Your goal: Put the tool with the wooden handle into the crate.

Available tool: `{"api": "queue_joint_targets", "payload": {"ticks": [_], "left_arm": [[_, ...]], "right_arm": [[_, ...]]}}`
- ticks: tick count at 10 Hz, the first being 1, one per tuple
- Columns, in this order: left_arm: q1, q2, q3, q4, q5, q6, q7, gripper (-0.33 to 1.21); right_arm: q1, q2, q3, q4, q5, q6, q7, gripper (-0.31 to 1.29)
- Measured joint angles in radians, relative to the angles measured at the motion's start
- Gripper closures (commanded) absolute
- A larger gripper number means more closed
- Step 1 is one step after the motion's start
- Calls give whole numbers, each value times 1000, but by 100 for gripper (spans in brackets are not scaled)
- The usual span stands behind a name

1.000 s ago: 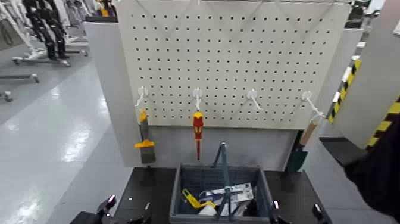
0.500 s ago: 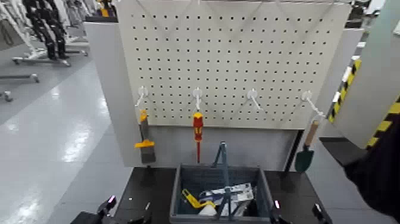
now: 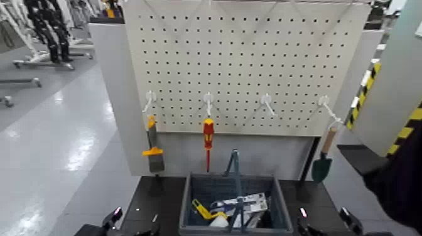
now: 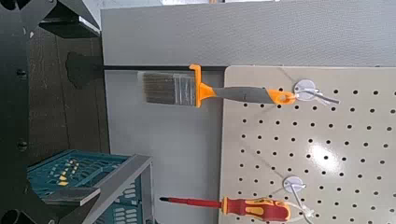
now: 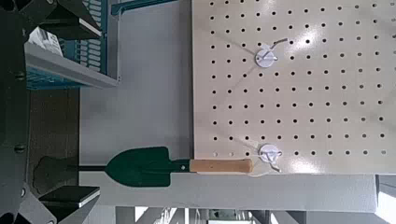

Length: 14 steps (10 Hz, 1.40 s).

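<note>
Clock centred on crate, head view: pegboard (image 3: 245, 63) at 12, crate (image 3: 184, 210) below it with its handle upright. Left gripper (image 3: 134, 219) at 9, right gripper (image 3: 324, 216) at 3, both open and empty. Trowel (image 3: 323, 155) hangs by its cord at 2, blade down, outside crate; brush (image 3: 153, 150) hangs at 10, red-and-yellow screwdriver (image 3: 209, 137) at 11.

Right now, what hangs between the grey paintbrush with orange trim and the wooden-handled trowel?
The red-and-yellow screwdriver, plus one bare white hook, as the head view shows.
</note>
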<state>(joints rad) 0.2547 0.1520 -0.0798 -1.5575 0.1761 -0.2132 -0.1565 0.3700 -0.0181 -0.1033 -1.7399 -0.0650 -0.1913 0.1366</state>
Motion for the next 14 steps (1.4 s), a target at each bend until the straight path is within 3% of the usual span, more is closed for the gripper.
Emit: {"api": "queue_joint_targets", "payload": {"ticks": [3, 6, 10, 14], "left_arm": [[0, 0, 0, 1, 0, 0, 0, 11], [0, 0, 0, 1, 2, 0, -2, 11], [-2, 0, 0, 1, 2, -2, -1, 11], [-3, -2, -1, 1, 2, -3, -1, 11]], "right_arm": [[-31, -5, -151, -59, 5, 121, 187, 13], [-81, -56, -221, -85, -3, 241, 316, 13], [-156, -146, -272, -70, -28, 340, 405, 13], [-253, -244, -275, -4, -42, 409, 502, 13]]}}
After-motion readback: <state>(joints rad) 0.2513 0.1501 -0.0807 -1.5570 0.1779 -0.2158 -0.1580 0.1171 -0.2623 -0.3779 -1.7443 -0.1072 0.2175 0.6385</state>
